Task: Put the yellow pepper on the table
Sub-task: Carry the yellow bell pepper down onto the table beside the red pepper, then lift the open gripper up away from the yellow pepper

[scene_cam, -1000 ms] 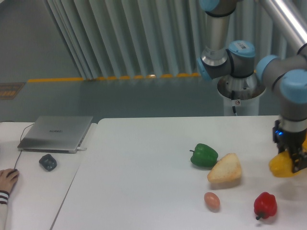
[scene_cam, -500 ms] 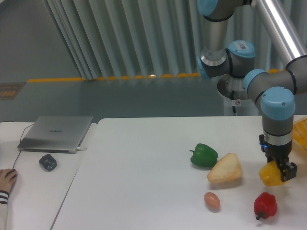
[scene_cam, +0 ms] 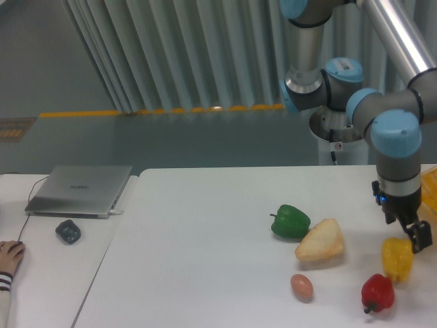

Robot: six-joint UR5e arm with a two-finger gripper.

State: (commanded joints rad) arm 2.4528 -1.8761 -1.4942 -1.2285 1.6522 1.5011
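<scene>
The yellow pepper (scene_cam: 397, 260) stands on the white table (scene_cam: 205, 225) near its right side, just above the red pepper (scene_cam: 377, 292). My gripper (scene_cam: 408, 234) hangs right over the yellow pepper's top, a little to its right. The jaws look open, with one dark finger (scene_cam: 422, 236) beside the pepper's upper right and no grip on it. The arm's wrist rises straight up from there.
A green pepper (scene_cam: 290, 221), a piece of bread (scene_cam: 321, 240) and a brown egg (scene_cam: 302, 286) lie left of the yellow pepper. A yellow object (scene_cam: 431, 188) shows at the right edge. On the adjoining desk are a laptop (scene_cam: 80, 189), a dark mouse (scene_cam: 67, 231) and a person's hand (scene_cam: 10, 256).
The gripper carried the yellow pepper left, then back right. The pepper now rests on the table, and the gripper has let go.
</scene>
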